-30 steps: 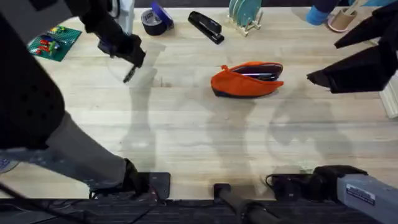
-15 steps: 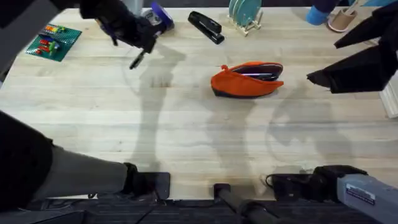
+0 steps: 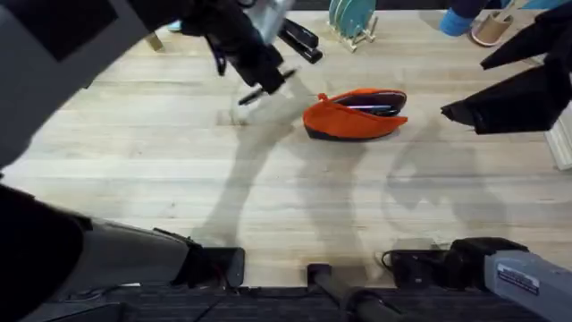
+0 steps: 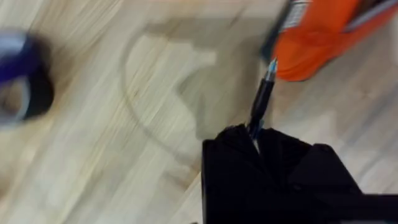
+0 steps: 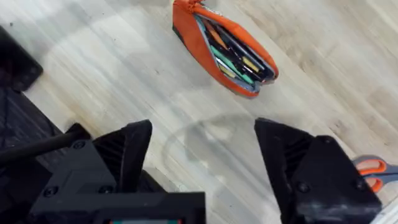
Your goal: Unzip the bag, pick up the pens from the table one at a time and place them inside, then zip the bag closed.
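Currently the left gripper (image 3: pixel 262 83) is clamped on a black pen (image 4: pixel 262 102), whose tip sticks out ahead of the fingers toward the orange bag (image 3: pixel 355 114), which lies unzipped on the table (image 3: pixel 295 197) just beyond the tip. Meanwhile the right gripper (image 5: pixel 202 165) hangs with its fingers spread wide and nothing between them, the bag's open mouth ahead of it with pens visible inside.
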Robot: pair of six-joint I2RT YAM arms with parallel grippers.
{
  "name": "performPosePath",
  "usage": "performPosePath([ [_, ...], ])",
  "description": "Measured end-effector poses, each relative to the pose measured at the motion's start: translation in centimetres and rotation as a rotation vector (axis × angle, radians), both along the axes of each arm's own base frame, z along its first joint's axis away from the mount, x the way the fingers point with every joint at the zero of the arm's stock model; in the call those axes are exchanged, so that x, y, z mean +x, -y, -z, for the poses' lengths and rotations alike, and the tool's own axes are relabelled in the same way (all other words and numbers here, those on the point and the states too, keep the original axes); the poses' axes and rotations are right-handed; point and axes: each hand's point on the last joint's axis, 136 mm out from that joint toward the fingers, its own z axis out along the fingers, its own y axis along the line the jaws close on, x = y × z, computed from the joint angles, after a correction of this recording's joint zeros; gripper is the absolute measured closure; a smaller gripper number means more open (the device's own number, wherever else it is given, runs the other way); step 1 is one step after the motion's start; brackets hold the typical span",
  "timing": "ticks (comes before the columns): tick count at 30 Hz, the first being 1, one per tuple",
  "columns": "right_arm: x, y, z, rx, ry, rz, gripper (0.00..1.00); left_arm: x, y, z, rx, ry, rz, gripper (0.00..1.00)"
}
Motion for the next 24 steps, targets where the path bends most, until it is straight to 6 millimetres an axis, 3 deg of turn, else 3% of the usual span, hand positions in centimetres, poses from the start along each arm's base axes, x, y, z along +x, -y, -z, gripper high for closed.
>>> performPosePath([
  [9,0.0,0.0,0.0,0.000,0.000,0.000,0.005,-2.7,5.2,-0.1,0.016,0.037,0.252,0.961],
  [24,0.0,0.0,0.0,0.000,0.000,0.000,0.005,-3.2,11.7,-1.8,-0.049,0.194,0.412,0.961],
])
